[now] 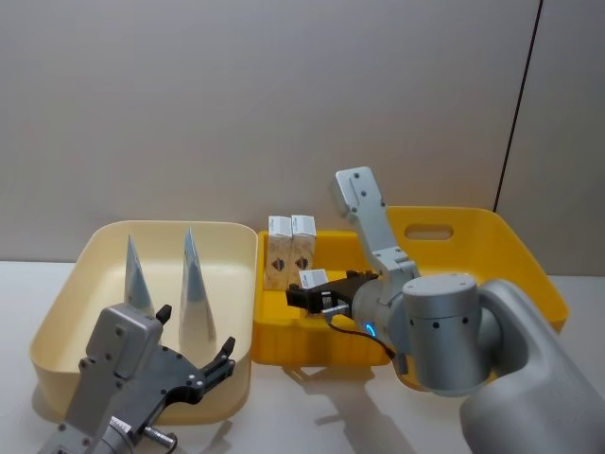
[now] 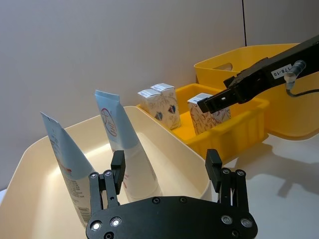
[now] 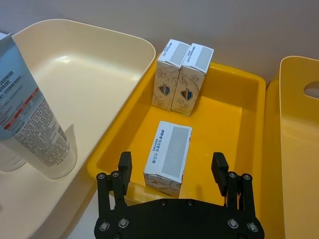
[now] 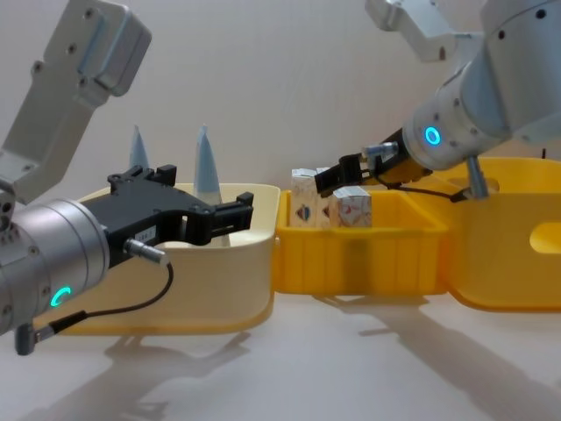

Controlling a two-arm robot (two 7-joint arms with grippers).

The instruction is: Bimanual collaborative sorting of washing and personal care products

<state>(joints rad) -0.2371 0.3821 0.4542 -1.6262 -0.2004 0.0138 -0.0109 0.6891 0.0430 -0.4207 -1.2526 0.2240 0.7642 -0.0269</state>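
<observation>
Two light-blue tubes [image 1: 138, 274] [image 1: 196, 284] stand crimp-up in the cream bin [image 1: 57, 312]. My left gripper [image 1: 196, 328] hovers open at that bin's front edge, just in front of the tubes [image 2: 124, 144], with nothing between its fingers. Two white cartons [image 1: 280, 251] [image 1: 302, 248] stand together at the back of the small yellow bin [image 1: 284, 345]. A third carton [image 3: 167, 157] stands nearer the front. My right gripper [image 3: 172, 164] is open above it, a finger [image 3: 124, 167] on either side and clear of it.
A large yellow bin [image 1: 473, 236] with a handle cut-out adjoins the small one on the right. A grey wall runs behind the bins. Bare white tabletop [image 4: 351, 368] lies in front of them.
</observation>
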